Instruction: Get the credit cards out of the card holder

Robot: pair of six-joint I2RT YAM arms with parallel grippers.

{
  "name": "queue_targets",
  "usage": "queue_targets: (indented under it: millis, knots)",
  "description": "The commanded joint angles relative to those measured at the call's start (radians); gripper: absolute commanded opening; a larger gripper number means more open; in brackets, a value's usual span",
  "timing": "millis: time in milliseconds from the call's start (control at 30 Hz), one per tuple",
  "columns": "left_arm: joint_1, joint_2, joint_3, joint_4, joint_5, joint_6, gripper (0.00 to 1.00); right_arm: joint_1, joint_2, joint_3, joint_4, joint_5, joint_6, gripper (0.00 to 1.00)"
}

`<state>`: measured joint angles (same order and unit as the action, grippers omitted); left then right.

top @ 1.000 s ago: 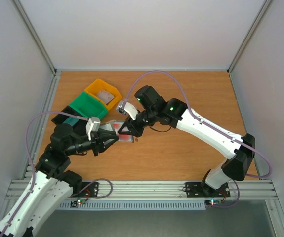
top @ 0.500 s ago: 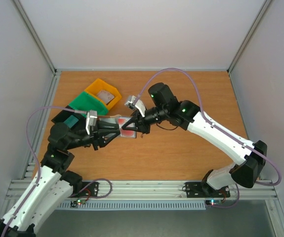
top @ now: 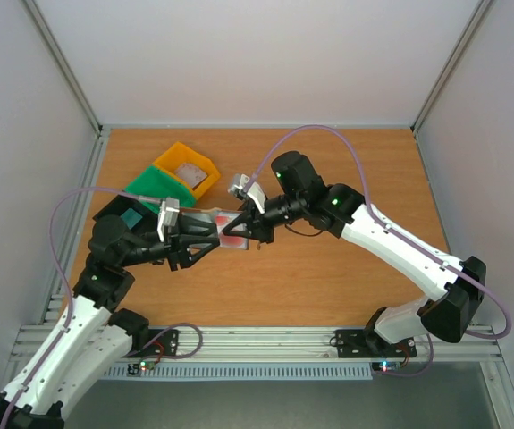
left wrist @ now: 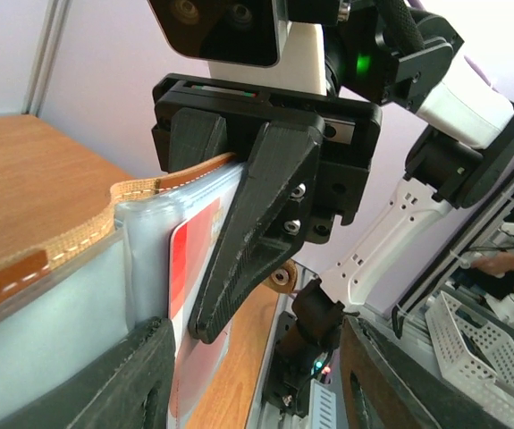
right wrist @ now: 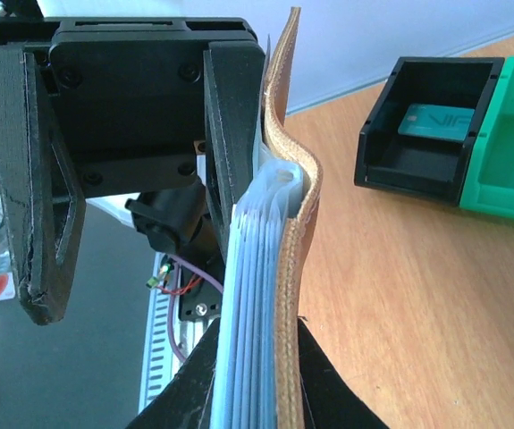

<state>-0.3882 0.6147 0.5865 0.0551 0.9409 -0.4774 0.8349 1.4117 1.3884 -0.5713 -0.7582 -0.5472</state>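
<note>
Clamping: my right gripper (top: 240, 231) pinches the card holder (right wrist: 292, 223), edge up.
Left gripper (left wrist: 257, 380): jaws part open, empty, beside it.
Credit cards (left wrist: 194, 250): centre on red edge, pull straight.

The tabletop (top: 328, 286) is orange-brown wood with a visible grain. Three open plastic bins lie on it in a touching row, all on the left part of the tabletop. The yellow bin (top: 185, 170) sits farthest beyond the jaws and has something pale and flat inside (too small to identify). The green bin (top: 156, 189) butts against it, nearer the left jaws. The black bin (top: 113, 210) comes next, just beside the green one, with a teal card (top: 131, 218) lying flat in it.
</note>
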Motion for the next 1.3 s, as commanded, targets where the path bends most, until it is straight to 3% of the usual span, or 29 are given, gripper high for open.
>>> queue_targets:
  millis: [0,167,400,600,867,1000,1133,1267]
  knots:
    - [0.001,0.051,-0.003,0.039,-0.004,0.04,0.52,0.077,-0.014,0.066,-0.022,-0.239,-0.108,0.01]
    - [-0.023,0.064,-0.008,0.149,0.069,0.017,0.45,0.079,0.012,0.086,-0.034,-0.266,-0.141,0.01]
    - [-0.028,0.068,-0.01,0.293,0.08,-0.051,0.23,0.065,-0.009,0.064,-0.005,-0.275,-0.131,0.04]
    - [-0.031,0.069,0.004,0.242,0.026,-0.053,0.12,0.062,0.007,0.06,0.054,-0.248,-0.065,0.06]
    - [-0.032,0.072,0.041,-0.101,-0.181,0.191,0.17,0.107,0.025,0.084,0.04,-0.257,-0.08,0.06]
    - [-0.031,0.068,0.042,-0.145,-0.181,0.267,0.27,0.123,0.015,0.095,-0.006,-0.263,-0.113,0.06]
    - [-0.028,0.069,0.05,-0.204,-0.239,0.295,0.28,0.125,-0.016,0.084,-0.031,-0.27,-0.137,0.06]
    - [-0.026,0.072,0.044,-0.176,-0.206,0.285,0.31,0.124,-0.022,0.08,-0.036,-0.314,-0.154,0.07]
